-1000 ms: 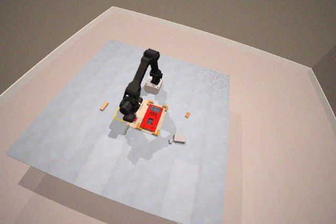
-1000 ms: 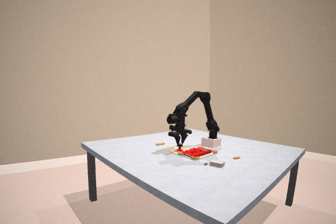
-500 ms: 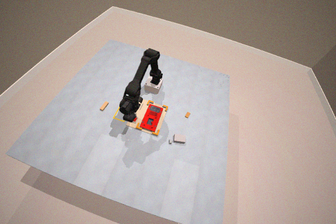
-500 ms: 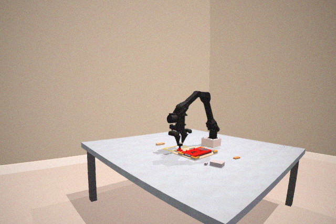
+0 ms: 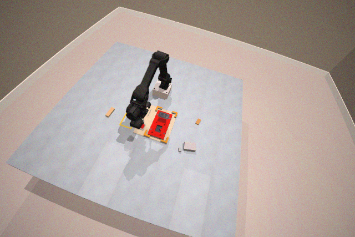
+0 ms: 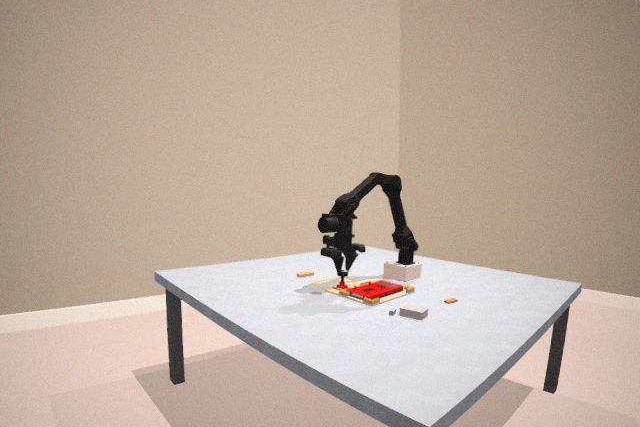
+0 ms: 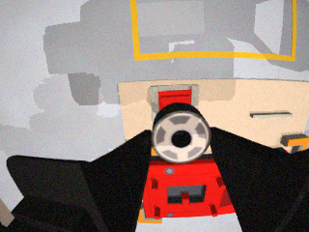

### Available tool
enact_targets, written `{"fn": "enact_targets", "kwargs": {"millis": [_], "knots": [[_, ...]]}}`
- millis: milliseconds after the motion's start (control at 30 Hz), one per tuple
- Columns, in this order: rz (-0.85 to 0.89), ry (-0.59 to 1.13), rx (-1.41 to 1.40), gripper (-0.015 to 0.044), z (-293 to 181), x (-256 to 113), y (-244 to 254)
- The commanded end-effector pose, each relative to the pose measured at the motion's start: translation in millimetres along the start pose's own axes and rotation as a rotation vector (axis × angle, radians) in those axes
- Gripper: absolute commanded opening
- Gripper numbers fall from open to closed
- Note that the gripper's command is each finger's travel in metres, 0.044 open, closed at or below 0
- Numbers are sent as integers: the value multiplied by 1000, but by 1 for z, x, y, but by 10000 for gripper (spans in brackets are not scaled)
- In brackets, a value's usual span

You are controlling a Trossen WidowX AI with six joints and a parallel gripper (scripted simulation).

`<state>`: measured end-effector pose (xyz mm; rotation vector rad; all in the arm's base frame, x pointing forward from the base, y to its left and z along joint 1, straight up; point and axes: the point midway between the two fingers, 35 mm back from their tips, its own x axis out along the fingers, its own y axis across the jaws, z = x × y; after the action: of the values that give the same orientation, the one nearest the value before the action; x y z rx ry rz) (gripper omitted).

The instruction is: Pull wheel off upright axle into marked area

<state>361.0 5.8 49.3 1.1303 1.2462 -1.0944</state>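
Note:
The wheel [image 7: 194, 130], pale-faced with a black tyre, is pinched between the two black fingertips. My gripper [image 6: 343, 273] [image 7: 180, 134] is shut on it, upright above the red axle mount [image 5: 142, 126] [image 6: 341, 285] [image 7: 175, 98]. In the exterior view, a thin dark post shows between the wheel and the mount. Whether the axle is still inside the wheel's hub cannot be told. The arm hides the wheel in the top view. The marked area, a yellow outline [image 5: 125, 126] [image 7: 214, 56], lies on the table just past the board's edge, with nothing standing inside it.
The pale wooden board [image 5: 147, 121] [image 7: 261, 97] also bears a red panel [image 5: 165, 129] [image 6: 379, 288] [image 7: 166, 208] held by orange corner brackets. Orange blocks [image 5: 110, 112] [image 5: 198, 121] lie on either side. A pale block [image 5: 189, 146] [image 6: 413, 312] and a small grey piece [image 5: 179, 149] lie nearer the front.

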Motion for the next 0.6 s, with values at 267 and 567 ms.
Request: {"fn": "enact_targets", "kwargs": {"millis": [267,567], "knots": [[0,-3,5,0,0,-5,0],[1,-3,6,0,0,-8,0]]}}
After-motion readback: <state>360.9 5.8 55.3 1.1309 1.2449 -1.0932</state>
